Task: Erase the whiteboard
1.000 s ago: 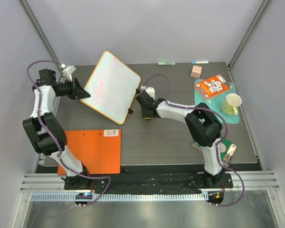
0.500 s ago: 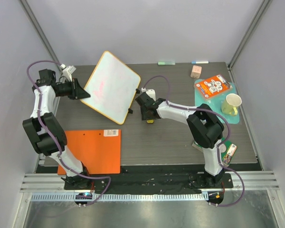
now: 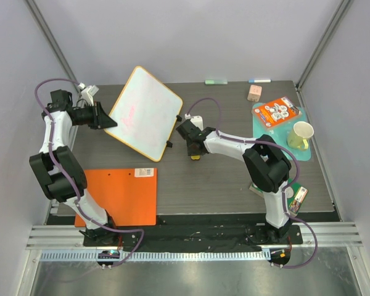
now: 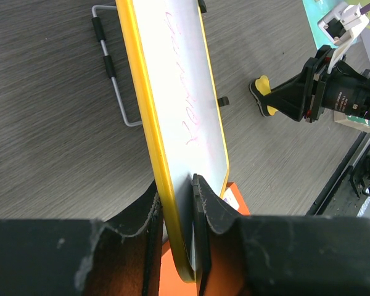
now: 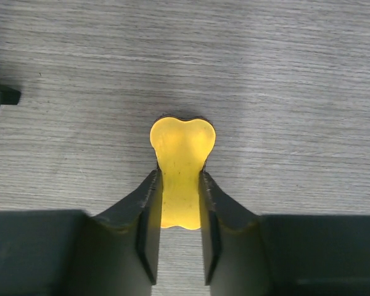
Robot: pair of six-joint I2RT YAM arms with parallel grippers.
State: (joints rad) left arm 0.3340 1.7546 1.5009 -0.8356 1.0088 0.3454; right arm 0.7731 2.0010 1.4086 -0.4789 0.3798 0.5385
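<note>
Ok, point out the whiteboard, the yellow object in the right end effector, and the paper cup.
whiteboard (image 3: 145, 114), top external view, middle of its white face.
yellow object (image 5: 182, 163), right wrist view, its flat yellow face.
paper cup (image 3: 303, 133), top external view, its open mouth.

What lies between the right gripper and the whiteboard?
Mostly bare table, as the left wrist view shows: only a small black piece sits there, close to the edge of the whiteboard. The right gripper holds a yellow object.
</note>
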